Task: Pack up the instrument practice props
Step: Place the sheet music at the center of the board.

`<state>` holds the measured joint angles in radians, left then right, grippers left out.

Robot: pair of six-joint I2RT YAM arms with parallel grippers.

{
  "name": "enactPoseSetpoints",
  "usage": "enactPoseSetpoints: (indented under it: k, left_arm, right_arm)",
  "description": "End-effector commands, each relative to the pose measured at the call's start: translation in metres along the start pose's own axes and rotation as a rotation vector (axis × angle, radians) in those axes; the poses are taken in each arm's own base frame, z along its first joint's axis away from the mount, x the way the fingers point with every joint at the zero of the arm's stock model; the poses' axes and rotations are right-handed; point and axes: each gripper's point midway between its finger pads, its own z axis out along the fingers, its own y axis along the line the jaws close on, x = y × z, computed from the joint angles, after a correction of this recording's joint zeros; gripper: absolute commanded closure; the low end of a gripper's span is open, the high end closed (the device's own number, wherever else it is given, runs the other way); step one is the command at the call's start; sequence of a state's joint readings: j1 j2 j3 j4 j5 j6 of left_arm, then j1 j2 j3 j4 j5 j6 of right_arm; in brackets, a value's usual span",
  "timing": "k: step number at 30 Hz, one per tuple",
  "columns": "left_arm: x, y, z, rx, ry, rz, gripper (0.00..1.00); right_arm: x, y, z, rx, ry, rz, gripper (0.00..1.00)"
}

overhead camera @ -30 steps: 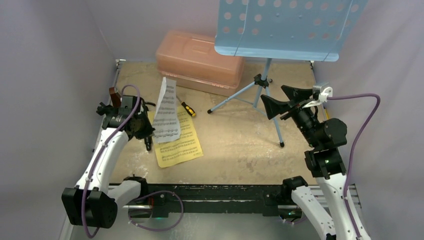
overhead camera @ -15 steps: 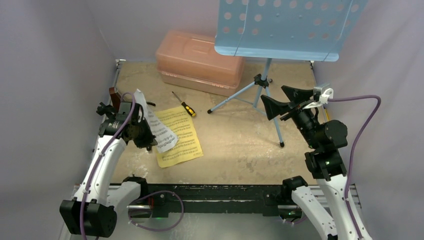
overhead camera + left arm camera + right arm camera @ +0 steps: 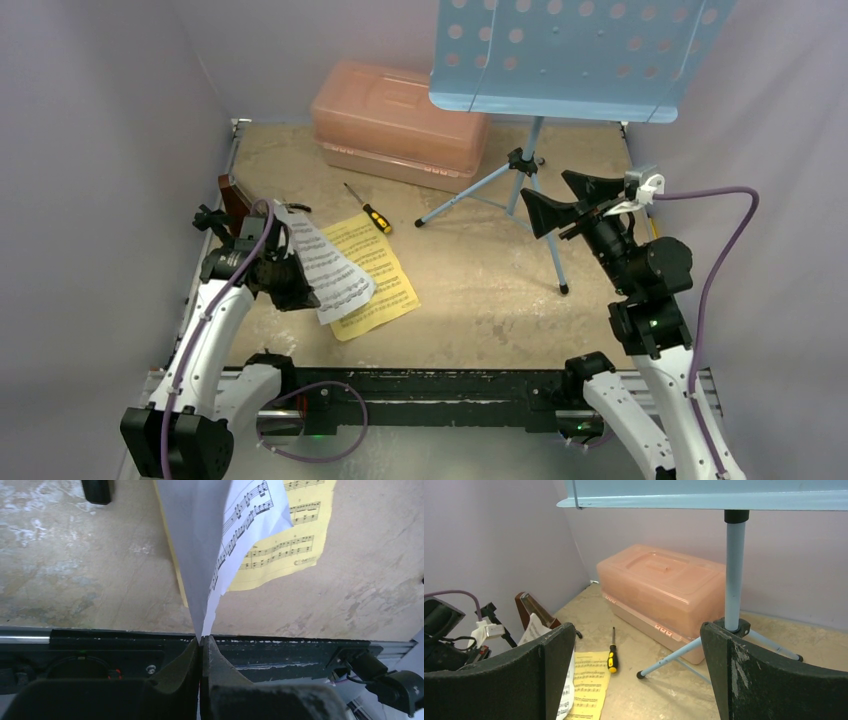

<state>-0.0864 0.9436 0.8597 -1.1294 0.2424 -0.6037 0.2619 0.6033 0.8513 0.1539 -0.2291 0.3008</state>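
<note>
The left gripper is clamped flat on one edge of the white sheet-music page; over the last second it has drawn that page from an upright hang above the left middle of the bench down and back toward the near-left corner, so the paper now droops sideways above the yellow sheet-music page; the yellow page has slid and turned a little toward the right, and it lies flat and ungripped; the right gripper has not stirred, hovering wide open and empty beside the tripod of the light-blue music stand toward the far-right corner; judged from this, only one prop is in hand and nothing is packed, since the pink case at the far edge has its lid down and the page is travelling away from it; the overhead view gives the layout, with the metronome at the left edge and a screwdriver just beyond the yellow page; the left wrist view alone shows the pinch, jaws closed on the paper's edge; the right wrist view alone shows the case's front and the stand's pole from low down; the black pipe cannot be picked out with confidence.
</note>
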Motion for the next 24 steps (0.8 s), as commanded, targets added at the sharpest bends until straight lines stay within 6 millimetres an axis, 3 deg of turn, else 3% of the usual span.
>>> enactPoseSetpoints:
  k: [1,8,14,24]
  left_arm:
    - [-0.009,0.017,-0.009,-0.091,-0.073,0.024,1.0]
    - [0.001,0.009,0.009,-0.023,-0.013,0.021,1.0]
    - [-0.001,-0.006,0.006,0.036,-0.019,0.045,1.0]
    - [0.019,-0.04,0.014,0.094,0.033,0.132,1.0]
  right_arm:
    - [-0.005,0.003,0.003,-0.015,-0.011,-0.01,0.02]
    - [-0.003,0.002,0.005,-0.014,-0.002,-0.008,0.02]
    - [0.0,0.001,0.007,-0.016,0.006,-0.003,0.02]
    - [0.002,0.001,0.01,-0.02,0.013,0.004,0.02]
